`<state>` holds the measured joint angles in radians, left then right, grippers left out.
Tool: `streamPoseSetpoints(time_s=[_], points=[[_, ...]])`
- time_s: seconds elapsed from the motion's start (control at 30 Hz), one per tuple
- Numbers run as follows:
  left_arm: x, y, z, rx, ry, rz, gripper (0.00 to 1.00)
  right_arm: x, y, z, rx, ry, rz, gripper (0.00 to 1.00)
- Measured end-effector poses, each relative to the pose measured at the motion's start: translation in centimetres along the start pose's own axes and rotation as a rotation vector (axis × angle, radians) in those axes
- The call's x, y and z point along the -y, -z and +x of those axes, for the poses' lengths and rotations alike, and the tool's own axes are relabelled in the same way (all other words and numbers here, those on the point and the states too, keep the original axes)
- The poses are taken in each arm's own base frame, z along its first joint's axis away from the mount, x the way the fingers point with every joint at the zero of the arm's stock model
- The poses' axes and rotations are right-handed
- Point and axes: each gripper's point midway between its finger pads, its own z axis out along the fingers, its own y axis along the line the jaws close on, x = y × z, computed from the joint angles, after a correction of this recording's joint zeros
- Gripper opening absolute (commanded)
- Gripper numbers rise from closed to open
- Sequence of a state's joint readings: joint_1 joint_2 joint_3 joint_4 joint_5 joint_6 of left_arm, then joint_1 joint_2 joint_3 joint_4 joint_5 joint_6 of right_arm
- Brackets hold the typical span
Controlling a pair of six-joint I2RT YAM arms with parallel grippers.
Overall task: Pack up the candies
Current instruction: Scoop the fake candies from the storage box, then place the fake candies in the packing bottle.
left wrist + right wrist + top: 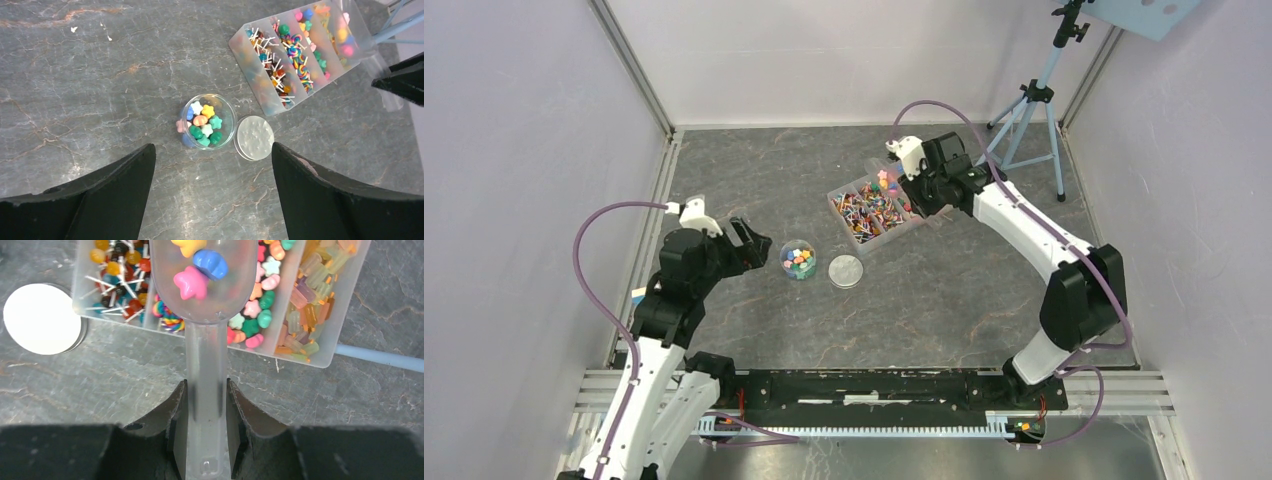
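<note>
Grey marbled worktop [754, 170] carried the divided tray [252, 70] of candies [874, 208] at the jar's [230, 112] 1 o'clock. Your right fingers [175, 410] were clamped on the scoop [206, 365]. In the wrist view its long axis ran 6 to 12, with three candies in the bowl at 12. Your left fingers [125, 185] stood apart at the jar's 9 o'clock.

Top edge cuts scoop [205, 345] bowl, tray [348, 305] far side; overhead, candies [874, 210] indistinct.
</note>
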<state>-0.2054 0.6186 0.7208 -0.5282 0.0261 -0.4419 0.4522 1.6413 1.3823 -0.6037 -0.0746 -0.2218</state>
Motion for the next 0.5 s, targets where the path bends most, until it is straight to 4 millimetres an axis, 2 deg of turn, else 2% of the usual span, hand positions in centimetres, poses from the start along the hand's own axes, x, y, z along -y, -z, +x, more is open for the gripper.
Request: streamPoseSetpoints(time_s=[0.1, 0.3, 0.5], points=[[0.2, -0.1, 0.0, -0.004, 0.046, 0.003, 0.92, -1.9, 1.0, -0.8, 0.001, 0.047, -0.025, 0.00], [0.4, -1.4, 0.4, -0.073, 0.146, -0.013, 0.93, -7.2, 3.2, -2.8, -0.006, 0.205, -0.085, 0.00], [-2.3, -2.0, -0.2, -0.056, 0.289, -0.121, 0.97, -11.6, 5.4, -4.0, -0.008, 0.334, -0.118, 0.00]])
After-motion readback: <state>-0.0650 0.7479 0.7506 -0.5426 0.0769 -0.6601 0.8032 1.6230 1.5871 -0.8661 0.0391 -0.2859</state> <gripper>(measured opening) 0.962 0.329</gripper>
